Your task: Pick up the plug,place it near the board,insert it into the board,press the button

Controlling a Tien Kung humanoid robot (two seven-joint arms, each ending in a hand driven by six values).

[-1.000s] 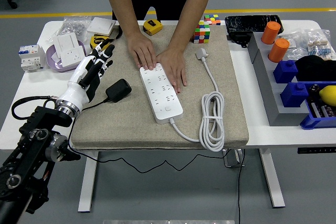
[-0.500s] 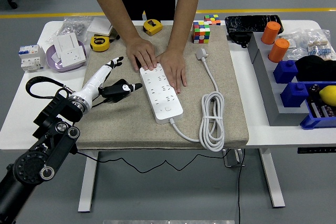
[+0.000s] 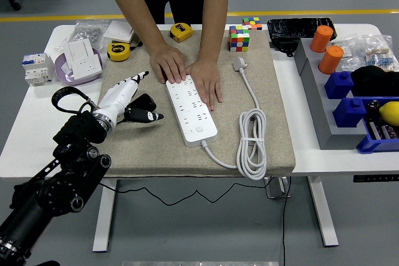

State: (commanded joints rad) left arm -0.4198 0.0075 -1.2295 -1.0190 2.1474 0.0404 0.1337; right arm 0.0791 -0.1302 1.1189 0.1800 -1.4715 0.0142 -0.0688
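The plug [image 3: 142,105], a black adapter, lay on the beige mat [image 3: 156,147] just left of the white power board [image 3: 191,107], with the left hand [image 3: 124,99] closing around it: fingers curled over its near and far sides, though whether they truly gripped it I cannot tell. A second earlier that hand had been raised, fingers spread, farther off on the left; half a second earlier it had dropped beside the plug. So the pick-up looked just begun, with nothing lifted yet (insertion and the button remained). A person's hands [image 3: 190,73] pressed flat on the board's far end, steadying it as before. The mat covered a white table [image 3: 25,135] cluttered with tape measures [image 3: 118,50], a colour cube [image 3: 239,37] and blue bins [image 3: 349,107], on a grey floor.
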